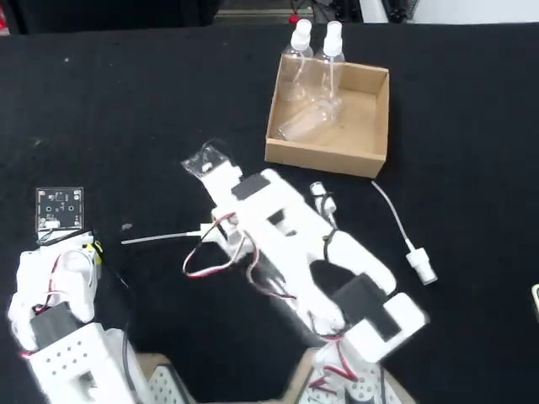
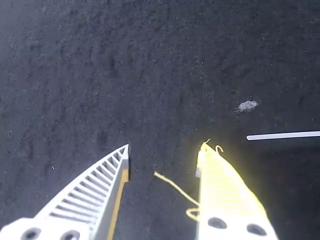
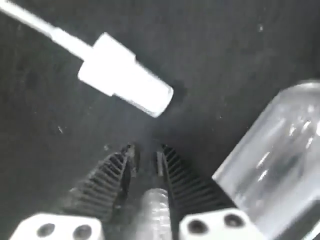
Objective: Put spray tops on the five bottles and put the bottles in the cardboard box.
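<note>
The right hand (image 3: pixel 145 152) hangs low over the black counter (image 1: pixel 126 101). Its fingers are drawn to a narrow gap, with a clear rounded piece (image 3: pixel 155 210) lodged between them near their base; what that piece belongs to cannot be told. Just beyond the fingertips a white spray top (image 3: pixel 125 82) lies on its side, apart from the hand, its thin dip tube (image 3: pixel 30 17) trailing away. A clear bottle (image 3: pixel 280 150) lies close beside one finger.

The left hand (image 2: pixel 165 150) hovers above bare counter, fingers spread wide with nothing between them. The end of a white tube (image 2: pixel 282 135) lies off to the side of the yellow finger.

Across the counter, the cardboard box (image 1: pixel 324 160) holds a capped bottle (image 1: pixel 297 67) and a second capped bottle (image 1: pixel 331 67), both upright at its far wall. A third bottle (image 1: pixel 305 124) lies on its side on the box floor. A second spray top (image 1: pixel 421 265) lies on the counter, apart from the box.
</note>
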